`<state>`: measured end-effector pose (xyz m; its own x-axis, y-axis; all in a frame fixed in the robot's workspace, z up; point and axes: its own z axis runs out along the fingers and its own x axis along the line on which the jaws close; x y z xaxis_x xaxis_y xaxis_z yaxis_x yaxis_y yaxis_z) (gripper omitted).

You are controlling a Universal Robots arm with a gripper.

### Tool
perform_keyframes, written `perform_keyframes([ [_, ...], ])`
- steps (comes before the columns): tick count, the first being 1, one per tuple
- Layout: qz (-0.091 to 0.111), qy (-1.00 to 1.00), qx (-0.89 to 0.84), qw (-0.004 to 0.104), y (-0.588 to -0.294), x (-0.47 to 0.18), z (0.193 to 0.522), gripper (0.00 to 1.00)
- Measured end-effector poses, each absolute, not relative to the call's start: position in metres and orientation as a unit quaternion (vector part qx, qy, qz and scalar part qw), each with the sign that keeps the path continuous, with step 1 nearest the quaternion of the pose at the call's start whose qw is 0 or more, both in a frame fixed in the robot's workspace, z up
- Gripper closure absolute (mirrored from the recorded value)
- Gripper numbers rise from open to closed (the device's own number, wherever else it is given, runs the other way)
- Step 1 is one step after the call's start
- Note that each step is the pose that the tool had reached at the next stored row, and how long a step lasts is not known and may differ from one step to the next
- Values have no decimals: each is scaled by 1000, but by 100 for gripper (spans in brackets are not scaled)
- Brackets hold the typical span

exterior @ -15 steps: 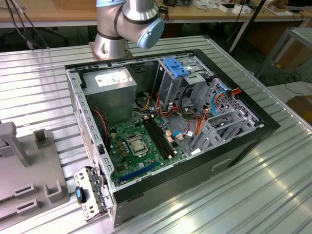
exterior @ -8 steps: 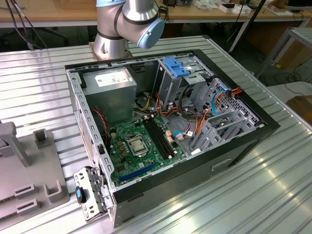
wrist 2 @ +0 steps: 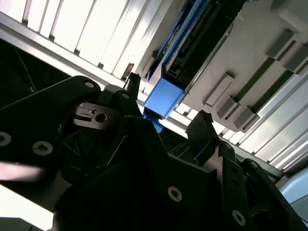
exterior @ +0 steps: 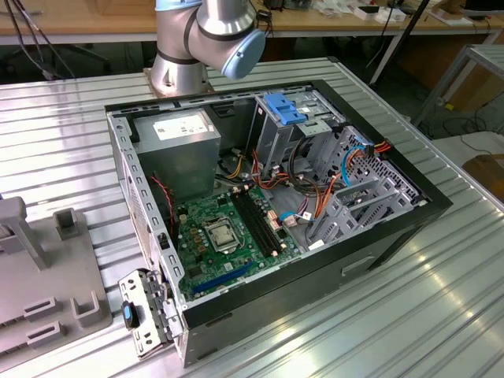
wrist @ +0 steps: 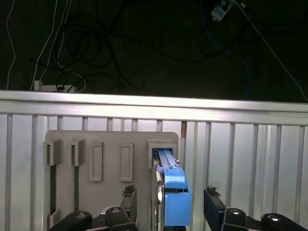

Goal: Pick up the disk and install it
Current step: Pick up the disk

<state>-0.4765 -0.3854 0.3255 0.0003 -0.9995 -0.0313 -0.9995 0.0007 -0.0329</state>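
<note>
The disk (wrist: 171, 192), a dark body in a bright blue carrier, stands on edge in a slot of a grey holder (wrist: 110, 144) on the ribbed metal table. In the first wrist view my gripper (wrist: 169, 196) is open and straddles the disk's near end, one black finger (wrist: 129, 193) on each side with a small gap to the carrier. The second wrist view shows the same: the disk (wrist 2: 192, 43) runs away from the open gripper (wrist 2: 167, 105), its blue end between the fingertips. The holder (exterior: 31, 260) sits at the exterior view's left.
An open computer case (exterior: 394, 236) lies on the table with its motherboard (exterior: 228, 236), cables and a grey drive cage topped by a blue latch piece (exterior: 285, 106). The arm's base (exterior: 197, 47) stands behind the case. Beyond the table edge (wrist: 154, 103) hang dark cables.
</note>
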Motion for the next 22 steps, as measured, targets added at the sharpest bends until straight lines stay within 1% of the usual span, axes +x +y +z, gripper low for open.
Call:
perform_keyframes([
  [4,-1,717,-696,23,-385,-474,320,34],
  [7,7,718,-696,15,-385,-469,318,34],
  [13,7,715,-698,15,-385,-468,317,34],
  [20,9,704,-710,16,-384,-468,306,34],
  [21,9,704,-710,16,-384,-468,306,42],
  [22,9,704,-710,16,-384,-468,306,42],
])
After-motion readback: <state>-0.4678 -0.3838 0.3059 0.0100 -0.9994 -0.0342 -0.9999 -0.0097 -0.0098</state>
